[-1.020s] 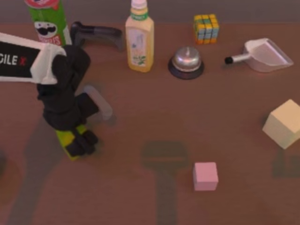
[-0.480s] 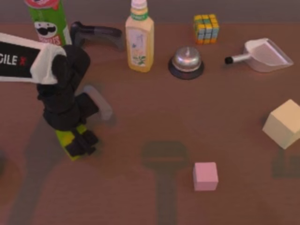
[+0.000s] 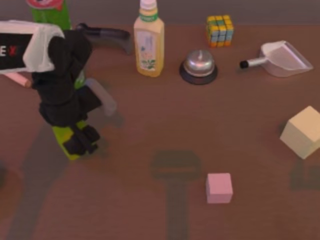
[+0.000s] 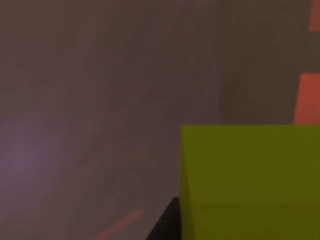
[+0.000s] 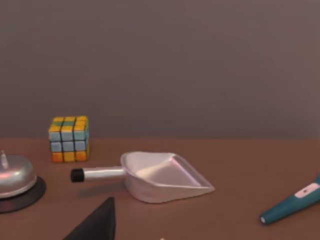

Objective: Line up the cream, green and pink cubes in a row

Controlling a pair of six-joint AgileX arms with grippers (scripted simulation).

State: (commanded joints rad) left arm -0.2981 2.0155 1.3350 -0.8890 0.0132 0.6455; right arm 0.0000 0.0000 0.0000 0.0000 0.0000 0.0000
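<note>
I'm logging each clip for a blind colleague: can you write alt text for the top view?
The left arm's end effector is down on the green cube at the table's left. The pink cube sits near the front centre and the cream cube at the right edge. Along the back stand a bottle, bell, puzzle cube and scoop.

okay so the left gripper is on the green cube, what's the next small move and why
Probably carry the green cube toward the top view's right, to the pink cube. The left gripper looks closed on it at the table's left, while the pink cube and cream cube sit apart on the right, so no row exists yet.
</note>
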